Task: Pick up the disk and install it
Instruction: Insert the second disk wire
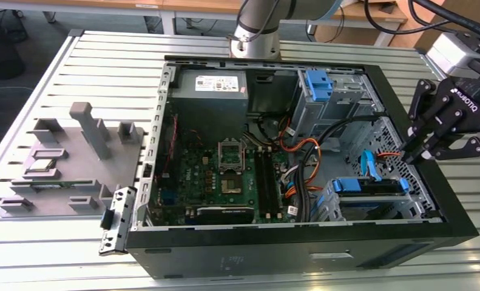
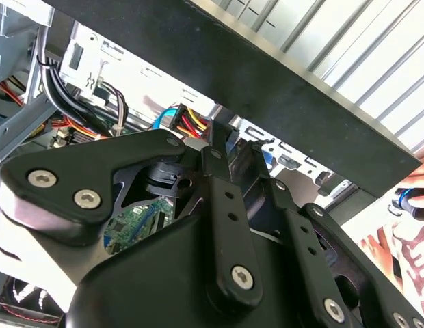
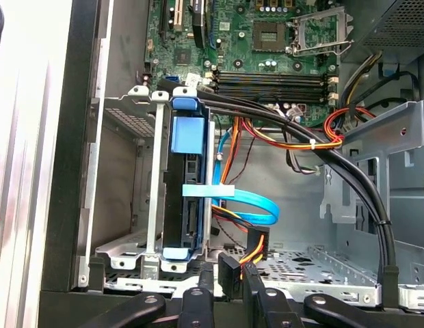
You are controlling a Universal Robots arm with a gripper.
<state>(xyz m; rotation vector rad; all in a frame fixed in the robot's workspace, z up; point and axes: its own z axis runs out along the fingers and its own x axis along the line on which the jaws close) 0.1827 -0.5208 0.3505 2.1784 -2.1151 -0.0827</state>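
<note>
Even, diffuse overhead light is filling the exterior view, the slatted metal table (image 1: 77, 54) is gleaming pale with mild glare along its ribs, and the inside of the open computer case (image 1: 304, 242) is sitting in soft shadow under its dark walls. In the second wrist view the table slats beyond the case wall are blowing out to near white, while the black gripper (image 2: 219, 225) linkage close to the lens is looking soft and dim. In the first wrist view a pinkish-white glare is washing out one edge, yet the motherboard (image 3: 267, 41) and cables are staying crisp and well lit.
</note>
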